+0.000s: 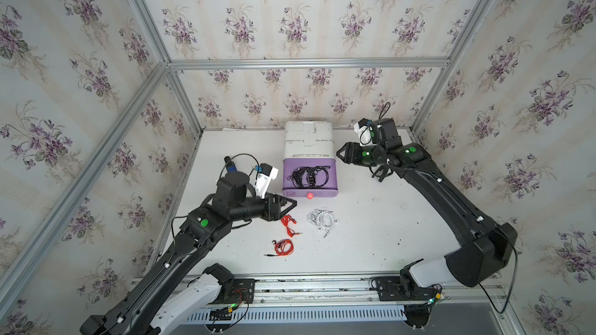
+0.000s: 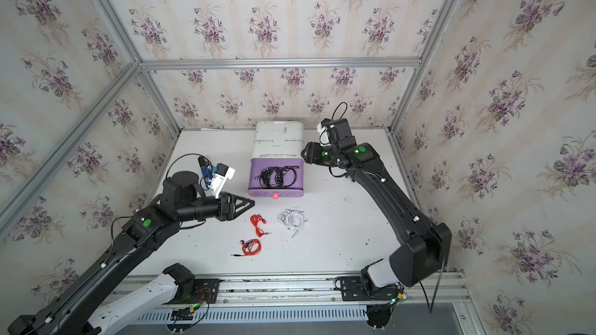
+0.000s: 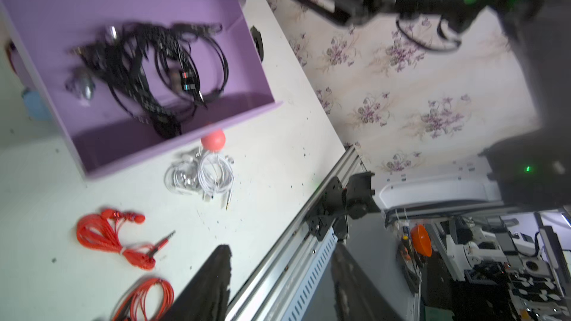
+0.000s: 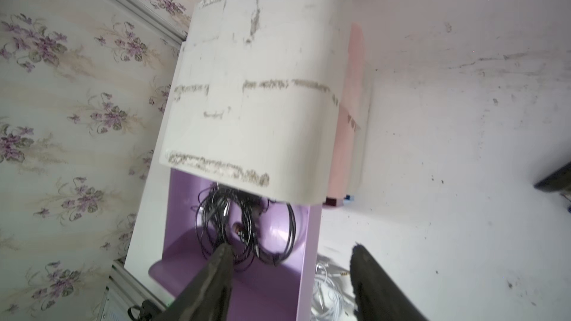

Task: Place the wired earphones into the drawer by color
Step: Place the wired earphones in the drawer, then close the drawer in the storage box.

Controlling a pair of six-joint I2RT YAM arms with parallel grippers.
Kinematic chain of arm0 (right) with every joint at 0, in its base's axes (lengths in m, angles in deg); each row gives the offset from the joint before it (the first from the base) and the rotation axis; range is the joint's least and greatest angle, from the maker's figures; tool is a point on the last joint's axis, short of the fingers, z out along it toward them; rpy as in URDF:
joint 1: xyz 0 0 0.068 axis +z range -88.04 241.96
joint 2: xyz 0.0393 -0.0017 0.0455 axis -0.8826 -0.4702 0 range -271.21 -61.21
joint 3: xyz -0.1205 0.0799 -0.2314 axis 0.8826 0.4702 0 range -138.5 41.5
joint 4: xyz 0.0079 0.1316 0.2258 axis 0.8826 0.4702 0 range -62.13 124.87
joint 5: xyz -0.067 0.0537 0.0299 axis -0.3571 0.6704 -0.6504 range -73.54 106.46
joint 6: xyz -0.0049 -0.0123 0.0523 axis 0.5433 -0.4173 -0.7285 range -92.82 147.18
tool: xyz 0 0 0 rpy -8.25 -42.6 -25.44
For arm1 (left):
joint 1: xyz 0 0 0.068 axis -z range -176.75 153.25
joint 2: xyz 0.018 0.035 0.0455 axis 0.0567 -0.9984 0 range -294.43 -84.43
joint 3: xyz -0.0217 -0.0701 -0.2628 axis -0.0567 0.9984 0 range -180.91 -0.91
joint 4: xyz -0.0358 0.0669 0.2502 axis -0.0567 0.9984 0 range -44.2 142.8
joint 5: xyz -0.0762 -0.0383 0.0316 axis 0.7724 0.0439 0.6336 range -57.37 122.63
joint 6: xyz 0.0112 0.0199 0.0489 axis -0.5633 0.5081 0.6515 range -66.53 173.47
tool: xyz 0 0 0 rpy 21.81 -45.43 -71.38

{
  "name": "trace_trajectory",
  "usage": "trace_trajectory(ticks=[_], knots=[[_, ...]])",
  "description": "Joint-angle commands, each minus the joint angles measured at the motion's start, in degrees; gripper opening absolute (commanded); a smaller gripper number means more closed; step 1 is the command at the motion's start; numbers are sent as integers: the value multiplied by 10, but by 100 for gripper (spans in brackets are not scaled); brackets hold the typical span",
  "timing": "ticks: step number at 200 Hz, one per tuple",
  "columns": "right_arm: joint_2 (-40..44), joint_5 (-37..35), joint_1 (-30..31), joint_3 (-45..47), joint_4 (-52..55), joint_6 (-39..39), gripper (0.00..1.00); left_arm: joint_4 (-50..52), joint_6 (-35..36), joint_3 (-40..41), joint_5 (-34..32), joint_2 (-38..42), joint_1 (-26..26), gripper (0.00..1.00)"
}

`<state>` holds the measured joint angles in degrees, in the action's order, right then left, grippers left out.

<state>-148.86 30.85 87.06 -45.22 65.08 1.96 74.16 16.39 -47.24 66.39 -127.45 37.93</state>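
Earphones lay on the table, one red coil (image 1: pixel 283 248) nearest, a second red coil (image 1: pixel 289 225) and a white coil (image 1: pixel 321 219) beyond, the left gripper (image 1: pixel 294 203) empty, fingers apart, near the second, black earphones (image 1: pixel 310 176) inside the open purple drawer (image 1: pixel 334 172), the right gripper (image 1: pixel 338 153) by its far end, likewise spread and empty.

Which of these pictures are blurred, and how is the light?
Both top views: sharp, evenly lit, soft shadows only. Left wrist view: motion blur smears the black earphones and the purple drawer; the red earphones look clearer. Right wrist view: slightly soft, the white cabinet still readable.
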Motion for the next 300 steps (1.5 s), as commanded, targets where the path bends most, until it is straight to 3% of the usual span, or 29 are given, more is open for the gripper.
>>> trace_trajectory(ticks=[1,34,94,116,154,300], knots=[[-47,28,-7,-35,-52,-9,65,-69,-104,99,-84,72,58,38],[-119,49,-10,-93,-64,9,67,-213,-178,204,-160,82,129,31],[-170,74,-18,-114,-78,14,66,-429,-171,183,-196,-132,165,18],[-177,77,-18,-115,-82,13,66,-428,-153,177,-245,-143,166,12],[-180,84,-19,-103,-92,12,65,-401,-123,156,-323,-159,166,12],[-176,100,-19,-66,-110,12,62,-384,-51,44,-458,-289,160,11]])
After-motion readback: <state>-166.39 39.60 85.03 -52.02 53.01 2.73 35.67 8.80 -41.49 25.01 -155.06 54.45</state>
